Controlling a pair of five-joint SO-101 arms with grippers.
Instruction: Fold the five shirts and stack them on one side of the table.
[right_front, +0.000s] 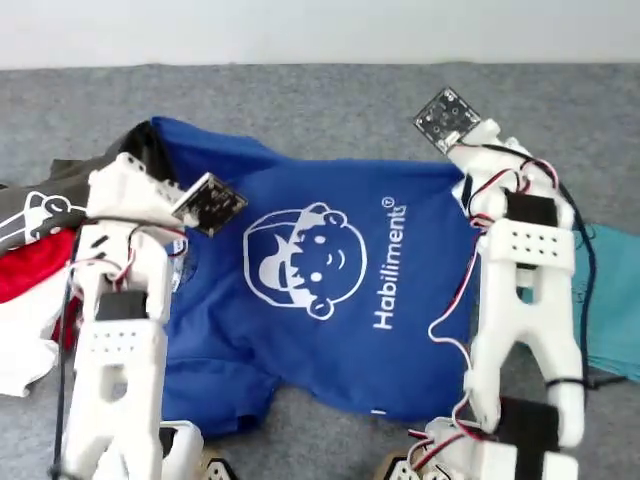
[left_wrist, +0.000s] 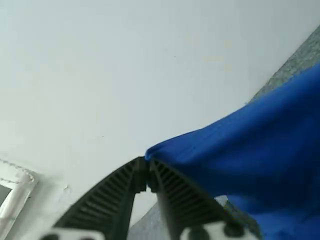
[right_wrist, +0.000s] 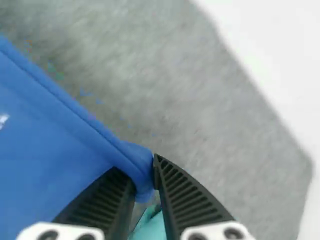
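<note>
— Left end effector (left_wrist: 147, 169) sits closest to its lens, clamped tight on a fold of the blue shirt (left_wrist: 260, 150), which is raised with bare wall behind it.
— And the right end effector (right_wrist: 142, 171)?
— Likewise pinching the blue edge, with teal cloth (right_wrist: 150, 220) peeking beneath. From above, the shirt lies spread print-up between the arms on the grey bench (right_front: 330, 100). A black, red and white heap (right_front: 35, 260) waits at the left arm's side.
— How will it handle?
— Light and limp, I'd guess. It will sag and drag rather than hold shape. Grips near corners or shoulders seem best, with both ends moved together, or the fold skews.
</note>
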